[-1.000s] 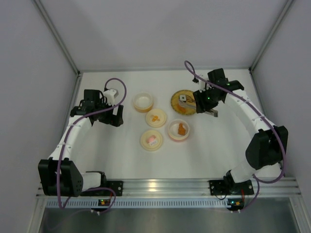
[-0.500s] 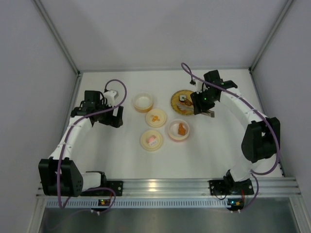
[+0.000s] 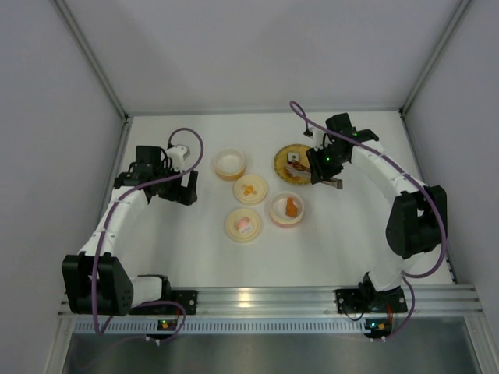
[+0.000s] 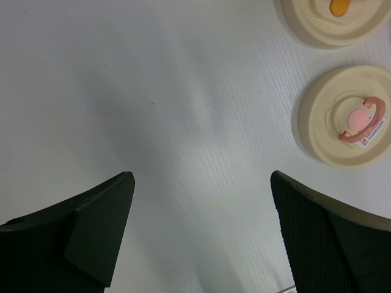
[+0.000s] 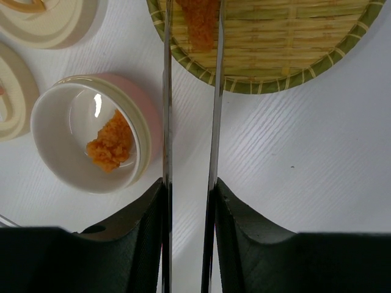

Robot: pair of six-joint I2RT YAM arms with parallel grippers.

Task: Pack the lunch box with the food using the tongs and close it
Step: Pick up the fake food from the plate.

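Two arms show in the overhead view. The left gripper (image 3: pixel 185 190) hangs over the bare table (image 3: pixel 195 257), well left of the dishes. The right gripper (image 3: pixel 326 171) sits at the right edge of the woven plate (image 3: pixel 281 167), with the tongs (image 3: pixel 337 184) in its grasp. The pink bowl (image 3: pixel 301 210) stands just in front of the plate.

Left wrist view: the fingers (image 4: pixel 91 232) are spread wide with nothing between them. A pink-marked lid (image 4: pixel 324 131) and an orange-marked lid (image 4: pixel 311 27) lie to the right.

Right wrist view: the fingers (image 5: pixel 137 235) clamp both tong arms, which are squeezed narrow and nearly parallel. An orange chunk (image 5: pixel 200 24) lies between them on the plate. The tong tips run off the frame, so contact cannot be confirmed. More orange food (image 5: pixel 110 145) sits in the pink bowl.
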